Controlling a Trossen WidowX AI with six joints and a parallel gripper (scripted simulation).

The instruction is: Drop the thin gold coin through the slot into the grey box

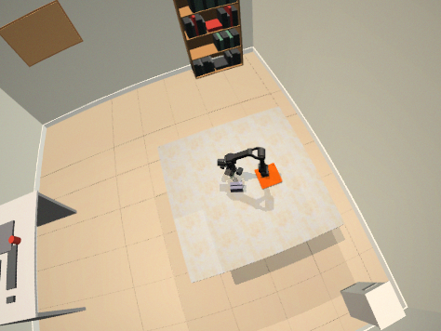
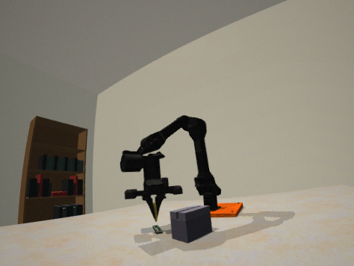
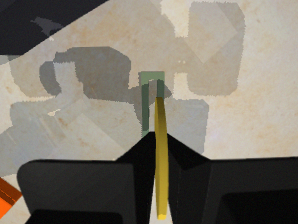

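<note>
The gold coin stands on edge between the fingers of my gripper, which is shut on it. In the exterior view the fingertips and coin hang a little above the dark-green holder. The holder lies on the table, and its groove shows empty in the wrist view; its near end is hidden by the fingers and coin. The closed grey box stands beside the holder, right of the gripper in the exterior view. A narrow slot runs along its lid.
The arm's orange base plate lies behind the box in the exterior view. A dark surface, likely the box, fills the top left corner of the wrist view. A bookcase stands far off.
</note>
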